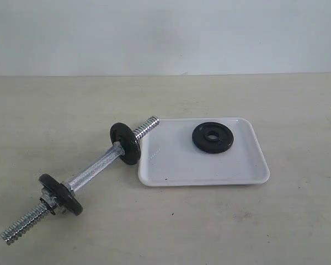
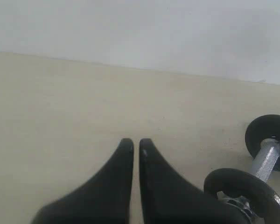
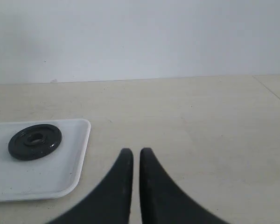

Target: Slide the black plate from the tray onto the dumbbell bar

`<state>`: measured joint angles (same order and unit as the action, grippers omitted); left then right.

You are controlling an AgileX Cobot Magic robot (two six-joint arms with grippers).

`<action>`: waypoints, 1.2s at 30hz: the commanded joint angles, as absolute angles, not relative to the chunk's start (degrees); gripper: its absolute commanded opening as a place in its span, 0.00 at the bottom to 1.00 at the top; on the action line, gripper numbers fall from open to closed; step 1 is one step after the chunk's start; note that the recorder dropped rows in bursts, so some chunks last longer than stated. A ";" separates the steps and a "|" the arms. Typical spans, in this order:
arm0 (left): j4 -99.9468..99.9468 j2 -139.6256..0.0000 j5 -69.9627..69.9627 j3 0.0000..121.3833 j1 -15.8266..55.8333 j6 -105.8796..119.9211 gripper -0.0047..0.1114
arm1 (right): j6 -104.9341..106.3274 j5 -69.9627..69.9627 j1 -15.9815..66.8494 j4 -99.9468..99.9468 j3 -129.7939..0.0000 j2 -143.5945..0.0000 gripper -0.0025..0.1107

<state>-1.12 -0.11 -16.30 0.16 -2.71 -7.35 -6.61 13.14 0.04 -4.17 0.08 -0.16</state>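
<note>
A black plate (image 1: 213,137) lies flat on the white tray (image 1: 231,171), toward its far side; the right wrist view shows this plate (image 3: 35,141) and the tray (image 3: 46,179) too. The chrome dumbbell bar (image 1: 94,171) lies slanted on the table left of the tray, one threaded end resting over the tray's corner. Two black discs (image 1: 125,143) (image 1: 60,194) sit on it. My left gripper (image 2: 136,145) is shut and empty, with the bar (image 2: 267,158) off to one side of it. My right gripper (image 3: 136,155) is shut and empty over bare table beside the tray. Neither gripper shows in the exterior view.
The beige tabletop (image 1: 220,221) runs back to a pale wall (image 1: 165,33). A seam or table edge (image 3: 273,91) shows at one side of the right wrist view.
</note>
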 commanded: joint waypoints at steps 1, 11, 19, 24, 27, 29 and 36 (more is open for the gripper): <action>-0.86 0.00 -15.88 0.00 -2.83 -7.24 0.08 | -6.50 12.68 0.21 -4.60 0.00 0.00 0.06; -1.00 0.00 -16.12 0.00 -2.83 -7.24 0.08 | -6.50 12.68 0.21 -4.60 0.00 0.00 0.06; -1.00 0.00 -16.12 0.00 -2.83 -7.24 0.08 | -6.37 9.97 0.20 -10.50 0.00 0.00 0.06; -16.83 0.00 -14.53 0.00 -2.83 0.00 0.08 | -3.55 0.98 0.20 -20.80 0.00 0.00 0.06; -24.69 0.00 6.42 0.00 -2.83 -1.21 0.08 | -4.09 -18.47 0.20 -19.74 0.00 0.00 0.06; -24.70 0.00 21.84 0.00 -2.83 -1.69 0.08 | -4.09 -29.02 0.20 -19.74 0.00 0.00 0.06; -25.44 0.00 63.73 0.00 -2.83 -24.26 0.08 | -4.78 -57.82 0.20 -16.18 0.00 0.00 0.06</action>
